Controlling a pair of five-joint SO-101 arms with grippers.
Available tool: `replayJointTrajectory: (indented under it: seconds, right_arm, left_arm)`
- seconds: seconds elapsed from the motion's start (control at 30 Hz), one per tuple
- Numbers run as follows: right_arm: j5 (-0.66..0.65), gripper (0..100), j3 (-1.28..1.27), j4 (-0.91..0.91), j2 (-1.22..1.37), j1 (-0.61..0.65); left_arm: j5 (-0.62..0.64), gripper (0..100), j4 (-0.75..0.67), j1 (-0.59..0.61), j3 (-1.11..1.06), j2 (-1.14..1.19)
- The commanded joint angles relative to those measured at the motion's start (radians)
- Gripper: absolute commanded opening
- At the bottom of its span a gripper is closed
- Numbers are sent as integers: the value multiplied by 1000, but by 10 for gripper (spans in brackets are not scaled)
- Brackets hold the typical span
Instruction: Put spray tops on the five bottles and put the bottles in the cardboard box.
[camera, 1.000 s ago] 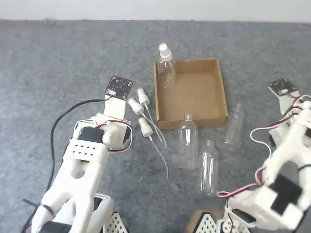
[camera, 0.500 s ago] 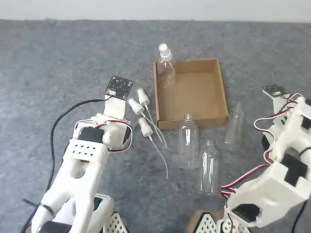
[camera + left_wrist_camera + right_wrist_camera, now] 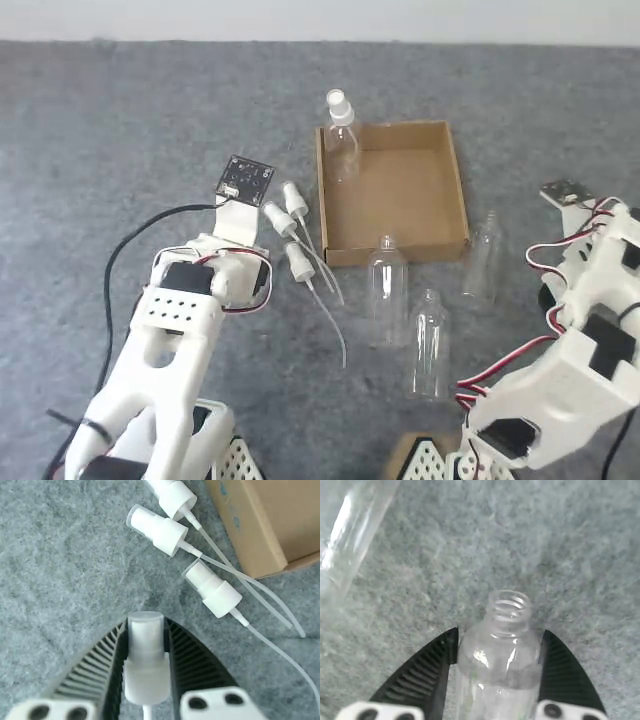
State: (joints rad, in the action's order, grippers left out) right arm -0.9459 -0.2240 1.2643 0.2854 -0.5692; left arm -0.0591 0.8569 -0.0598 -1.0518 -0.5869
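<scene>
In the left gripper [image 3: 145, 624]: a white spray top [image 3: 145, 662] is pinched between the two black ribbed fingers, its head level with the fingertips.
Right gripper [image 3: 501, 636]: closing around the shoulder of a bottle [image 3: 501, 662], which is clear with a bare threaded neck.
Table [image 3: 120, 110]: grey and carpet-like.
Cardboard box [image 3: 440, 175]: open-topped and shallow, in the middle of the table between the two arms.
Capped bottle [image 3: 340, 140]: upright at the box's far corner on the left arm's side, with a white sprayer on it.
Loose spray tops: three lie on the table just beside the box wall nearest the left arm, at [image 3: 294, 198], [image 3: 279, 219] and [image 3: 300, 262]. Their thin tubes trail toward the near side.
Open bottles: three clear ones without tops sit near the box's near wall, at [image 3: 387, 290], [image 3: 431, 345] and [image 3: 483, 258]. I cannot tell whether they are standing or lying.
</scene>
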Motion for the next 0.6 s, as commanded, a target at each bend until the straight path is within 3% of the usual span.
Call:
replayJointTrajectory:
  seconds: [0.0,0.13,0.37,0.57]
  right_arm:
    - [-18,121,46,-4,-13,-8]
    - [-14,0,60,-4,-21,-5]
    - [-3,6,250,162,-22,-2]
    - [138,6,532,366,-24,62]
  left_arm:
    - [8,10,-14,5,5,-41]
    - [8,10,-14,5,5,-41]
    - [8,10,-34,2,-16,-49]
    - [8,10,-74,3,-25,-49]
